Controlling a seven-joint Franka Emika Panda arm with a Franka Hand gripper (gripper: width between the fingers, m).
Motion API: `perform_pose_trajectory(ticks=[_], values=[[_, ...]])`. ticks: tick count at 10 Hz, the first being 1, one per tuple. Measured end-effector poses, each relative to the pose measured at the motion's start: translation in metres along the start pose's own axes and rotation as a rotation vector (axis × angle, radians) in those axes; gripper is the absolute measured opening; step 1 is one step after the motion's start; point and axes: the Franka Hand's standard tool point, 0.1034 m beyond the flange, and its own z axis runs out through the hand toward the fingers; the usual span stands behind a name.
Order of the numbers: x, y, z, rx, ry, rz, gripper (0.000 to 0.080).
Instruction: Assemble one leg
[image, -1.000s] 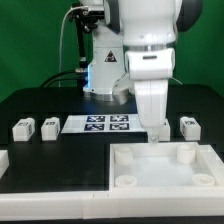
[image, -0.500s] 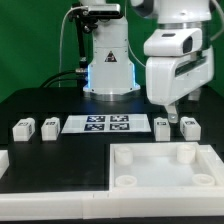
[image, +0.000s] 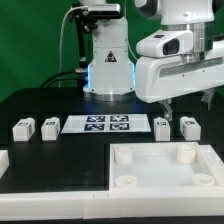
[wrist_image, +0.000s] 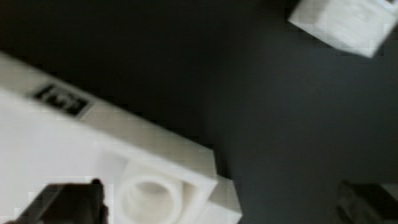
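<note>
Tool (image: 190, 100) wide open, empty, over the table (image: 60, 165) right edge — centre on a leg (image: 162, 126), grip flat faces, keep it upright.

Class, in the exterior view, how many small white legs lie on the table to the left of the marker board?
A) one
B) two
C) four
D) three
B: two legs lie on the exterior view's left of the marker board; the other two lie on its right.

A robotics lab bench: matte black tabletop (image: 60, 165), plain green backdrop (image: 30, 40) at twelve o'clock, tag-printed white marker board (image: 98, 124) centred.
</note>
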Motion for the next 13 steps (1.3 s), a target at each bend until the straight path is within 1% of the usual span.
perform_pose_trajectory(ticks=[1, 2, 3, 6, 7, 8, 9, 10, 11, 12, 13], values=[[-0.006, -0.008, 0.004, 0.008, -0.013, 0.095, 0.0649], [-0.010, -0.013, 0.007, 0.021, -0.020, 0.249, 0.0649], [-0.009, -0.014, 0.009, 0.031, -0.006, 0.291, 0.0649], [-0.013, -0.015, 0.009, 0.031, -0.063, 0.292, 0.0649], [-0.022, -0.021, 0.011, 0.035, -0.156, 0.324, 0.0649], [-0.024, -0.026, 0.013, 0.043, -0.262, 0.347, 0.0649], [-0.026, -0.030, 0.016, 0.051, -0.393, 0.349, 0.0649], [-0.024, -0.031, 0.019, 0.068, -0.479, 0.372, 0.0649], [-0.023, -0.031, 0.021, 0.090, -0.536, 0.404, 0.0649], [-0.030, -0.030, 0.019, 0.102, -0.651, 0.390, 0.0649], [-0.029, -0.030, 0.021, 0.115, -0.739, 0.388, 0.0649]])
